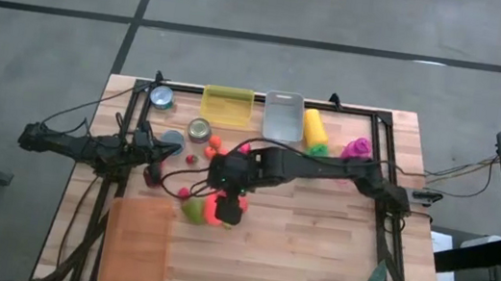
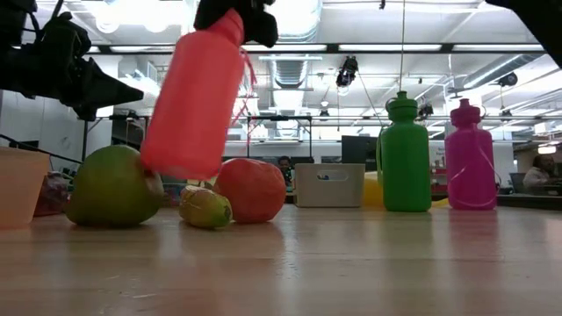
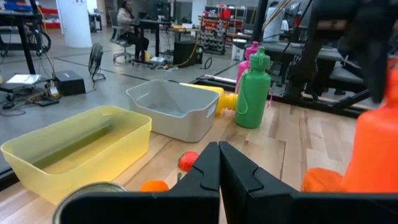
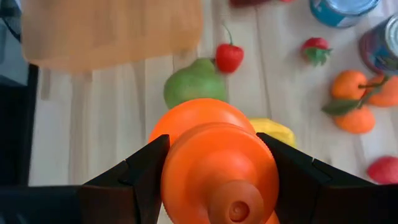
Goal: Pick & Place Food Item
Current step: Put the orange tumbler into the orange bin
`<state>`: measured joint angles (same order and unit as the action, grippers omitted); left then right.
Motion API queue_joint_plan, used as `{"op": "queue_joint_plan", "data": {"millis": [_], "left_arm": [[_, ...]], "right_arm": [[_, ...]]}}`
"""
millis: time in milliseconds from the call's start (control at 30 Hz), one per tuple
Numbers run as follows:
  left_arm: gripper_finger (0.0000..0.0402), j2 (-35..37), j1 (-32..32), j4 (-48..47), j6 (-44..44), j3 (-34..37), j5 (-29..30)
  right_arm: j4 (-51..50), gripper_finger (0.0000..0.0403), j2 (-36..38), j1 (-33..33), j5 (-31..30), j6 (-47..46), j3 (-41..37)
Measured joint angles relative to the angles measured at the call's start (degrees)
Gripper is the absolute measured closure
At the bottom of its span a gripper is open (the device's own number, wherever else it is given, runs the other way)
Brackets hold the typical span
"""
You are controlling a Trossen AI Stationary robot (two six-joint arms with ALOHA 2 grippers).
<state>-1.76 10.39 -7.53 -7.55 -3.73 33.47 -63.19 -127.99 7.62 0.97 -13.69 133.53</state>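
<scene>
My right gripper [image 4: 217, 180] is shut on an orange-red squeeze bottle [image 2: 195, 96], which hangs above the table's middle left [image 1: 219, 206]. Below and beside the bottle lie a green pear [image 4: 194, 84], a small yellow-green fruit [image 2: 205, 207] and an orange-red fruit [image 2: 251, 190], each resting on the wood. Whether the bottle's base touches the pear [image 2: 112, 187] cannot be told. My left gripper [image 3: 219, 165] is shut on nothing and held level at the table's left [image 1: 167, 149]. My right gripper pinches the bottle's cap end [image 4: 217, 168] between its two fingers, one finger [image 4: 140, 177] on each side. It comes slanting down from the table's right. The bottle [image 2: 189, 132] hangs tilted below the fingers, its base clear of the tabletop.
An orange tray [image 1: 137, 240] lies near left. A yellow bin [image 1: 227, 104] and a grey bin [image 1: 283, 114] stand at the far edge, with a green bottle [image 2: 405, 156] and a pink bottle [image 2: 471, 158] far right. Tangerines [image 4: 354, 102], cans [image 1: 198, 131] and a small red fruit [image 4: 229, 57] lie around.
</scene>
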Motion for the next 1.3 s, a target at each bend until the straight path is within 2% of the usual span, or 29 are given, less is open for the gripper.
{"op": "queue_joint_plan", "data": {"millis": [367,833,1000,1300], "left_arm": [[0.0401,-1.51,0.0,0.0,0.0,0.0,-0.02],[0.0401,-2.19,0.0,0.0,0.0,0.0,-0.03],[0.0401,-2.21,0.0,0.0,0.01,0.0,-0.04],[0.0401,-2.21,0.0,0.0,0.02,0.0,-0.04]], "right_arm": [[-0.27,0.0182,-0.15,1.58,-2.76,-2.66,-2.15],[1.73,0.0182,-0.13,3.36,-2.51,-2.21,-1.02],[-2.41,0.0182,0.45,3.23,-2.54,-2.79,-1.02],[-8.6,0.0182,0.64,2.66,-7.02,-5.32,-1.14]]}}
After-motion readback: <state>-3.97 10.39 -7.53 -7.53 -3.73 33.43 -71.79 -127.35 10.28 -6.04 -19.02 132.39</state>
